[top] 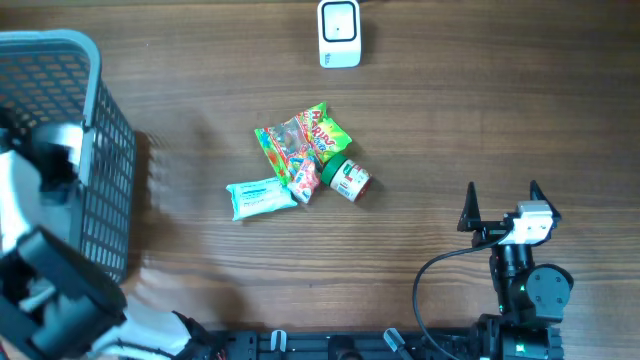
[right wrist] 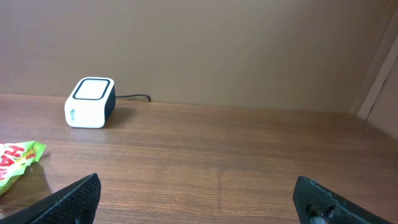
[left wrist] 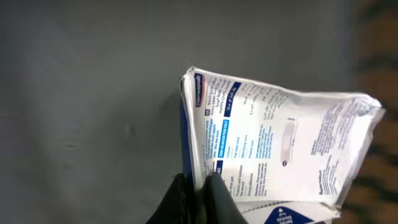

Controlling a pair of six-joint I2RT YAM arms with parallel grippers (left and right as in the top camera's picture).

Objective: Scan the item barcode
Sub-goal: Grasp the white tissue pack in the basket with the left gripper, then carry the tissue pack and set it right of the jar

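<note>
In the left wrist view my left gripper point(left wrist: 198, 190) is shut on the edge of a white and blue printed carton point(left wrist: 280, 143), with a grey surface behind it. In the overhead view the left arm hangs over the grey basket point(top: 105, 150) at the far left, and the carton is hidden there. The white barcode scanner point(top: 339, 33) stands at the table's far edge, and it also shows at the left in the right wrist view as a scanner point(right wrist: 91, 102) with a cable. My right gripper point(top: 502, 203) rests open near the front right, with nothing between its fingers.
A cluster lies mid-table: a colourful gummy bag point(top: 305, 135), a green-lidded jar point(top: 347, 178), a teal packet point(top: 262, 197) and a small red packet point(top: 304, 180). The gummy bag's corner point(right wrist: 15, 163) shows left of the right gripper point(right wrist: 199, 199).
</note>
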